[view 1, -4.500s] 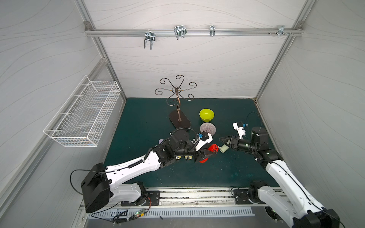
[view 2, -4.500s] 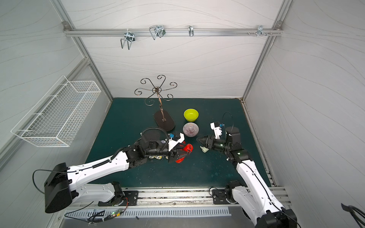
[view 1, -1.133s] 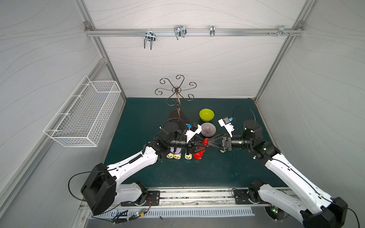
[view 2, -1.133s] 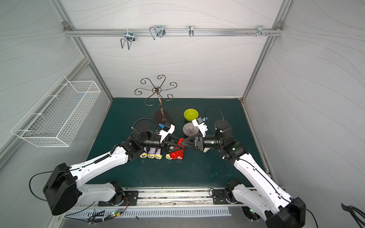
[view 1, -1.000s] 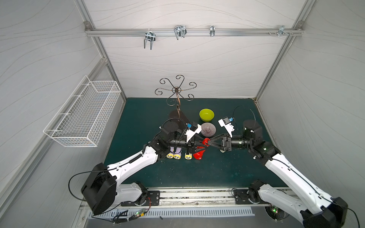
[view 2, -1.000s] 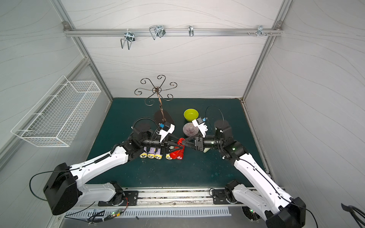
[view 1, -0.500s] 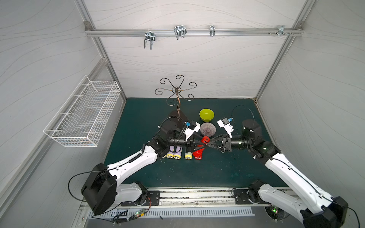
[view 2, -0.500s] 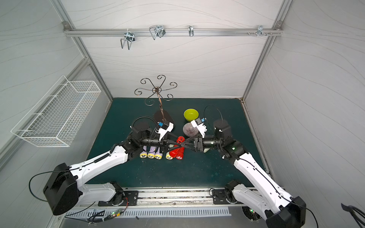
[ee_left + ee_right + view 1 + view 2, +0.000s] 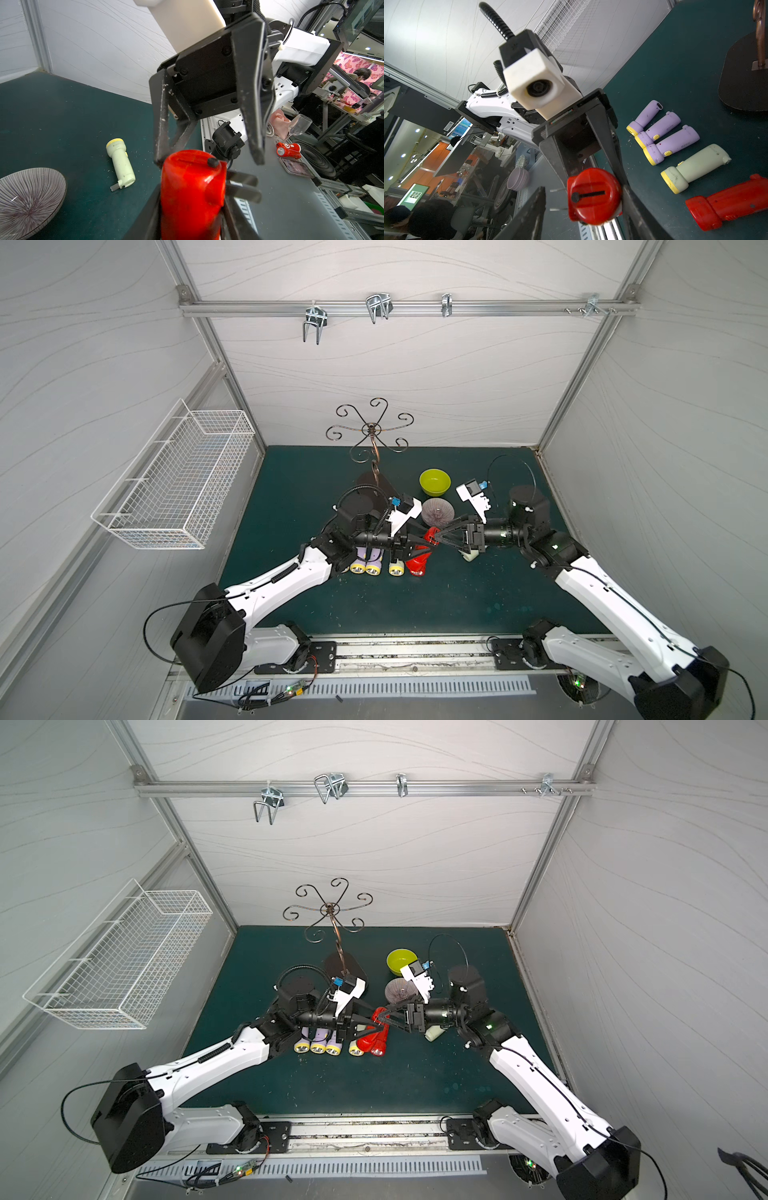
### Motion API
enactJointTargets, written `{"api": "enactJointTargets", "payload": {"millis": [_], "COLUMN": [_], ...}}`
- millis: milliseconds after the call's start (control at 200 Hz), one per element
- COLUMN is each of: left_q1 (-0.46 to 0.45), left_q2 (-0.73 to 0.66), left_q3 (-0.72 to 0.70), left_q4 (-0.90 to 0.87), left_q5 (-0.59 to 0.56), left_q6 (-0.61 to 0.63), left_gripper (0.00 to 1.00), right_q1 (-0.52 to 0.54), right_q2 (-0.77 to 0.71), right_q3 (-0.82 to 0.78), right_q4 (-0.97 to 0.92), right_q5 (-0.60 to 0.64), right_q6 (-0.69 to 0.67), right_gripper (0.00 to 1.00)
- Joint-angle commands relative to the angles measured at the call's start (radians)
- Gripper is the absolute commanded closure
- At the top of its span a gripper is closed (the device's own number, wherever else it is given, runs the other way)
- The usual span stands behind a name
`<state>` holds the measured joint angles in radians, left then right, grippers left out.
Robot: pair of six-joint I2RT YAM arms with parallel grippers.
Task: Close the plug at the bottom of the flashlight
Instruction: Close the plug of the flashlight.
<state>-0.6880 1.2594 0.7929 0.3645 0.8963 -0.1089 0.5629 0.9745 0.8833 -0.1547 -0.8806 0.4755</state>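
A red flashlight (image 9: 430, 536) (image 9: 379, 1016) hangs above the mat, and my left gripper (image 9: 426, 541) (image 9: 191, 207) is shut on its body. Its bottom end (image 9: 593, 195), with a slot and a black knob, faces my right gripper (image 9: 438, 536) (image 9: 583, 207). That gripper is open, its jaws straddling the bottom end. Two metal plug prongs (image 9: 243, 180) (image 9: 555, 190) stick out sideways from the bottom end, toward one right finger that stands apart from them. The other right finger lies close along the flashlight's side.
On the mat below lie a second red flashlight (image 9: 726, 199), a cream one (image 9: 695, 166) and three purple ones (image 9: 662, 133). Another cream flashlight (image 9: 121, 164) lies by the striped bowl (image 9: 436, 510). Farther back are a green bowl (image 9: 434, 481) and a scrolled metal stand (image 9: 372, 485).
My right gripper's jaws have spread wider around the flashlight's bottom end. Earlier, both arms came together from farther apart. The left grip on the red flashlight is unchanged.
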Motion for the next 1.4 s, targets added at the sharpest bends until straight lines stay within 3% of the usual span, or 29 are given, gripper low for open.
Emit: {"api": "enactJointTargets", "payload": {"millis": [0,140,500,871,996,1221,1306,1396], "left_q1": [-0.002,-0.002,0.000,-0.001,0.000,0.014,0.016,0.016], "left_q2": [0.003,-0.002,-0.011,-0.020,-0.023,-0.034,-0.035,-0.033], "left_q3": [0.035,0.034,0.034,0.037,0.036,0.028,0.029,0.029], "left_q4": [0.034,0.034,0.026,0.024,0.028,0.100,0.099,0.099], "left_q5": [0.003,0.001,-0.015,-0.019,-0.021,-0.024,-0.019,-0.015], "left_q6": [0.001,0.002,0.005,0.001,-0.001,-0.046,-0.048,-0.048], "left_gripper": [1.00,1.00,1.00,1.00,1.00,1.00,1.00,1.00], "right_q1": [0.003,0.004,0.005,0.005,0.005,0.005,0.005,0.005], "right_q2": [0.000,0.011,-0.005,-0.009,-0.008,-0.008,-0.007,-0.006], "right_q3": [0.011,0.008,-0.014,-0.031,-0.033,-0.040,-0.040,-0.032], "right_q4": [0.061,0.073,0.058,0.051,0.055,0.056,0.056,0.061], "right_q5": [-0.047,-0.057,-0.071,-0.064,-0.065,-0.062,-0.061,-0.065], "right_q6": [0.010,0.021,0.020,0.014,0.016,0.020,0.023,0.034], "right_gripper": [0.45,0.55,0.51,0.56,0.65,0.69,0.69,0.62]}}
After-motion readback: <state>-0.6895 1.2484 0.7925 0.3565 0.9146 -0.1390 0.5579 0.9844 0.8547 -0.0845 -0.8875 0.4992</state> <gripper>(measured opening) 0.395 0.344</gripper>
